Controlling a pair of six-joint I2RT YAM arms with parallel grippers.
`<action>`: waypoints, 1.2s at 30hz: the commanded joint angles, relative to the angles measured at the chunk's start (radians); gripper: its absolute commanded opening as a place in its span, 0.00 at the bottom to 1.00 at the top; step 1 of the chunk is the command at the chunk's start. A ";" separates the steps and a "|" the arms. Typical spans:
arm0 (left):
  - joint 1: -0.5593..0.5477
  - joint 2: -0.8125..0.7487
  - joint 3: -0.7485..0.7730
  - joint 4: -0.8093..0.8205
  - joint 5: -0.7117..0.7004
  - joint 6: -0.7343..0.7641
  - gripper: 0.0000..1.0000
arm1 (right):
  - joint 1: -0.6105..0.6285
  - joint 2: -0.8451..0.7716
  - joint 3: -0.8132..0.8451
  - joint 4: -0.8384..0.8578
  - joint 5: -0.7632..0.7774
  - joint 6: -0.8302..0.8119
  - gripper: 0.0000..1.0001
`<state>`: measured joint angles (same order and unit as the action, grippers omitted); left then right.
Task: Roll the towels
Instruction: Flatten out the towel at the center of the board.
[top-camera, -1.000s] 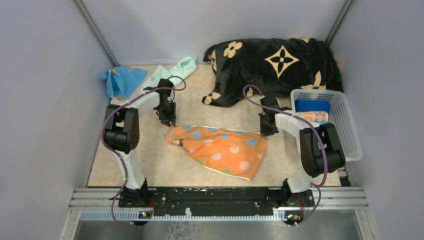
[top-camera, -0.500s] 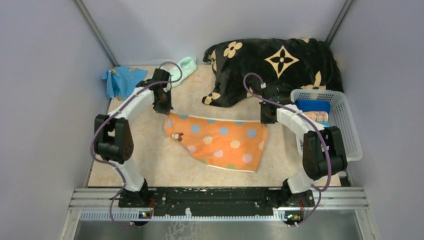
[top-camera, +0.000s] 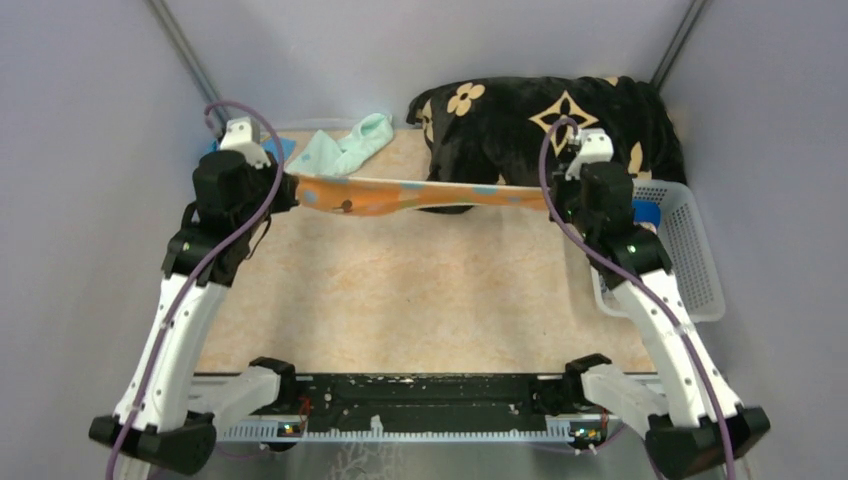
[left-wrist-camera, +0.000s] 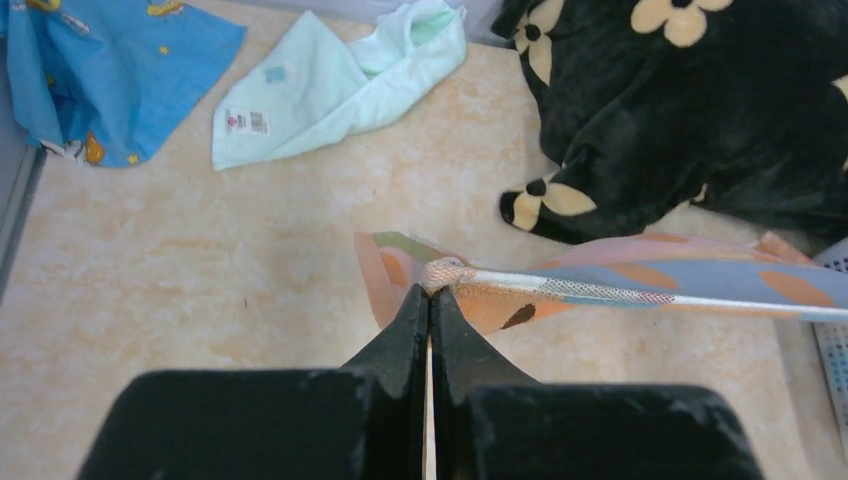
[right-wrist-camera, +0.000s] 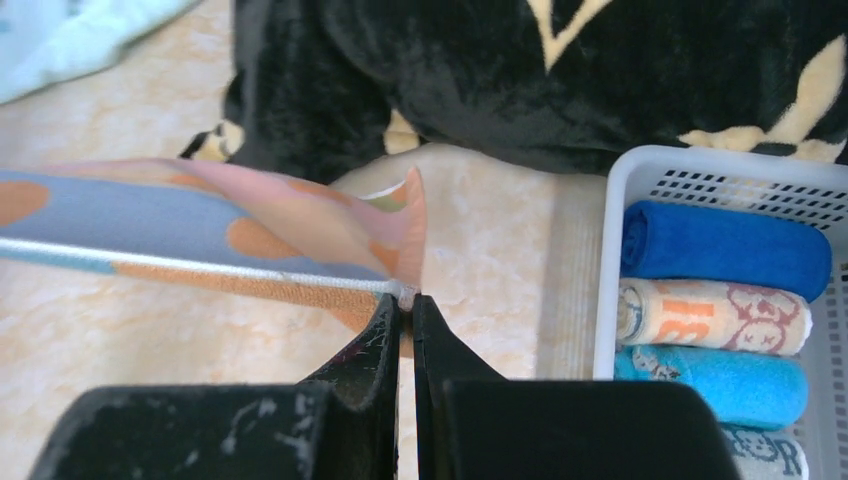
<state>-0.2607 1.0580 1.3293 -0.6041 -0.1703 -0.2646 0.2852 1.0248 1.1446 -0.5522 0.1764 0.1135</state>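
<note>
left tool pinching orange towel | beige marbled tabletop | grey walls

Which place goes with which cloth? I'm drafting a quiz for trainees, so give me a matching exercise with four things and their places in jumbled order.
Things
1. orange towel
2. mint green towel
3. dark blue rolled towel
4. black blanket

Places
A. in the white basket
B. heaped at the far right of the table
C. pulled taut between the left gripper and the right gripper
D. lying loose at the table's far edge, left of the blanket

Pairs: 1-C, 2-D, 3-A, 4-B
</note>
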 joint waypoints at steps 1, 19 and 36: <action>0.009 -0.153 -0.079 -0.071 0.010 -0.043 0.00 | -0.008 -0.179 -0.036 -0.097 -0.100 -0.031 0.00; 0.011 0.086 -0.381 0.073 0.031 -0.224 0.00 | -0.026 0.070 -0.265 0.174 0.002 0.057 0.00; 0.033 0.684 -0.138 0.346 0.033 -0.155 0.00 | -0.086 0.532 -0.203 0.555 0.104 -0.102 0.00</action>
<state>-0.2386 1.7782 1.1793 -0.3267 -0.1307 -0.4507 0.2108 1.5738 0.8852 -0.0875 0.2291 0.0505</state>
